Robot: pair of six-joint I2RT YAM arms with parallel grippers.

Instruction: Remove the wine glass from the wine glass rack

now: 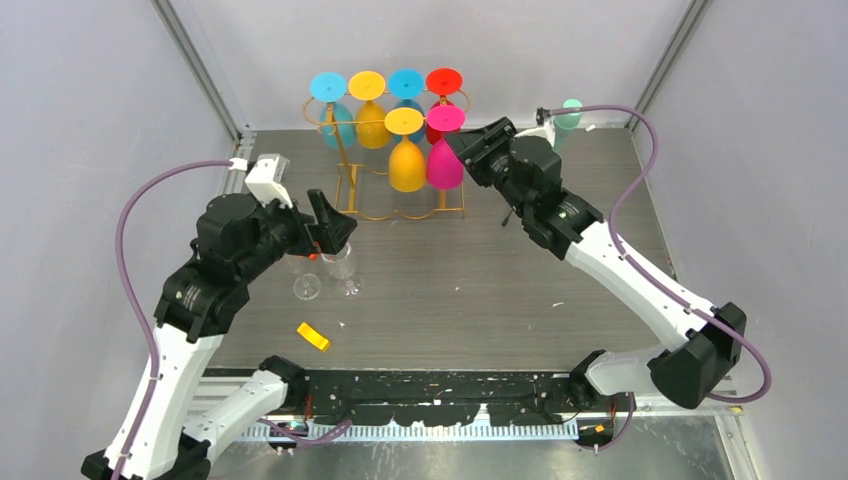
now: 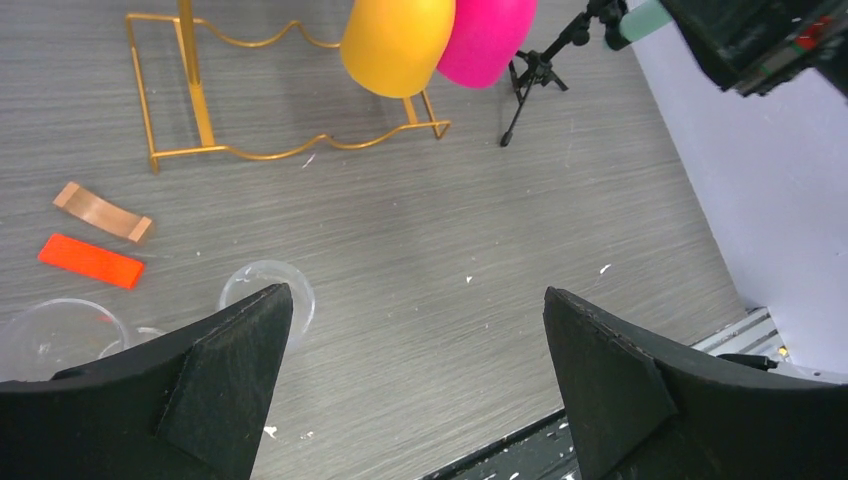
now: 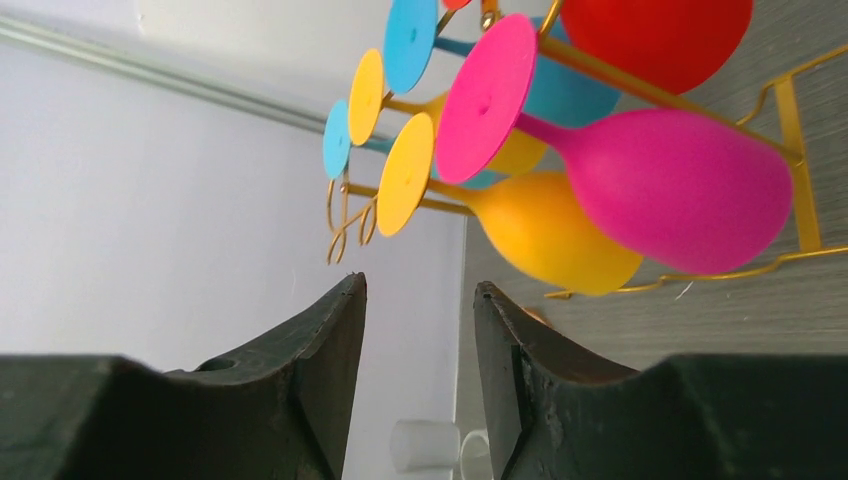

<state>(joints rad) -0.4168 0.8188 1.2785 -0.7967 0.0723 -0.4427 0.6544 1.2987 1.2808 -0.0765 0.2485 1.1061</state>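
Near edge of the table (image 1: 480, 290): a small orange block (image 1: 313, 336) lies left of centre. Just beyond it, two clear glasses (image 1: 307, 285) stand upright on the surface, partly under the left gripper (image 1: 330, 222). The left wrist view shows that gripper (image 2: 415, 350) with its fingers (image 2: 240, 370) spread wide and nothing between them, one clear glass (image 2: 265, 295) beside the left finger. Farther back at centre stands the wine glass rack (image 1: 350, 180), a gold wire stand with a wavy base (image 2: 300, 152). Coloured glasses hang from its top rail bowl-down, their flat feet uppermost. The front row holds a yellow wine glass (image 1: 406, 165) and, to its right, a pink wine glass (image 1: 444, 165); two blue glasses, a yellow one and a red glass (image 1: 440, 115) hang behind. The right gripper (image 1: 462, 148) is level with the pink wine glass and just to its right. From above, contact cannot be judged. In the right wrist view the right gripper (image 3: 420, 290) has its fingers (image 3: 320, 360) parted by a narrow gap that holds nothing. There the pink wine glass (image 3: 660, 185) lies beyond the fingertips and off to one side, on the rack (image 3: 805, 190). At the far right stands a black tripod with a green cylinder (image 1: 570, 112).
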